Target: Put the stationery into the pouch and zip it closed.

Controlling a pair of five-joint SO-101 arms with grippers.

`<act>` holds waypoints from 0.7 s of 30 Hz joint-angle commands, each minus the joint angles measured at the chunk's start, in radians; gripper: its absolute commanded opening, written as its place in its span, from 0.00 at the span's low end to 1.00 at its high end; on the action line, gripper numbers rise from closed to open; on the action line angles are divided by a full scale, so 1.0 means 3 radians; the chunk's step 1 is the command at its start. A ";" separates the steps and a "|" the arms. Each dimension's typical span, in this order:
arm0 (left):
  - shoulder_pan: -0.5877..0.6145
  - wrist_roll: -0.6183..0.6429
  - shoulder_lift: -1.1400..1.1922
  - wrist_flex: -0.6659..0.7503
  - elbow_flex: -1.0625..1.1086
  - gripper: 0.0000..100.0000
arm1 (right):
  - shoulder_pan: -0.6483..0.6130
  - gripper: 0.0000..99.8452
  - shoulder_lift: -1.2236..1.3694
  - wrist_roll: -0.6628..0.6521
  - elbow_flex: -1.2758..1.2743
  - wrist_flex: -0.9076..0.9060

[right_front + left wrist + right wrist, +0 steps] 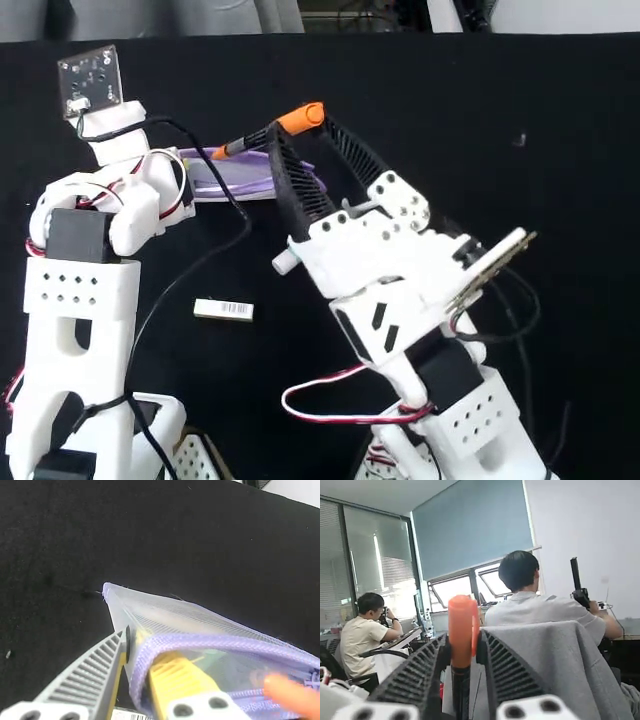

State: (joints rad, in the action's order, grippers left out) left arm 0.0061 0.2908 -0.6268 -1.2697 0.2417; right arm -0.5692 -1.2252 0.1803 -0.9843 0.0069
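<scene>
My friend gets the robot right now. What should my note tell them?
Left claw: shut on the pouch's purple rim, one finger inside, holding the mouth open.
Right claw: shut on the orange marker, held above the table, orange-tipped end pointing toward the pouch mouth.
Small white bar: lying on the table between the arms, nearer than the pouch.
Done: pouch gripped, marker picked up.
Left: drop the marker in, fetch the white bar and put it in, then zip the pouch closed.
</scene>
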 commanded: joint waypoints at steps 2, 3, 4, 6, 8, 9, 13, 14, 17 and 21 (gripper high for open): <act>-0.0023 -0.0026 -0.0092 0.0087 -0.0033 0.03 | -0.0082 0.01 -0.0023 0.0000 0.0130 -0.0261; -0.0023 -0.0026 -0.0097 0.0087 -0.0033 0.03 | -0.0072 0.01 -0.0023 -0.0077 0.0084 -0.0245; -0.0023 -0.0026 -0.0102 0.0082 -0.0033 0.03 | -0.0066 0.01 -0.0023 -0.0153 0.0028 -0.0174; -0.0023 -0.0026 -0.0118 0.0082 -0.0033 0.03 | -0.0066 0.01 0.0008 -0.0286 -0.0136 0.0056; -0.0023 -0.0026 -0.0118 0.0082 -0.0033 0.03 | -0.0077 0.01 0.0100 -0.0317 -0.0284 0.0276; -0.0023 -0.0026 -0.0118 0.0077 -0.0033 0.03 | -0.0077 0.01 0.0171 -0.0312 -0.0340 0.0368; -0.0023 -0.0026 -0.0118 0.0077 -0.0033 0.03 | -0.0082 0.01 0.0611 -0.0312 -0.0376 0.0511; -0.0023 -0.0026 -0.0118 0.0077 -0.0033 0.03 | -0.0082 0.01 0.0754 -0.0312 -0.0366 0.0511; -0.0023 -0.0026 -0.0118 0.0077 -0.0033 0.03 | -0.0138 0.06 0.1158 -0.0312 -0.0289 0.0511; 0.0161 -0.0005 -0.0092 0.0102 -0.0033 0.03 | -0.0169 0.25 0.1358 -0.0312 -0.0192 0.0537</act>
State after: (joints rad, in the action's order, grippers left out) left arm 0.0061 0.2908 -0.6268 -1.2697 0.2417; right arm -0.6030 -0.8569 0.0974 -1.1055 0.1389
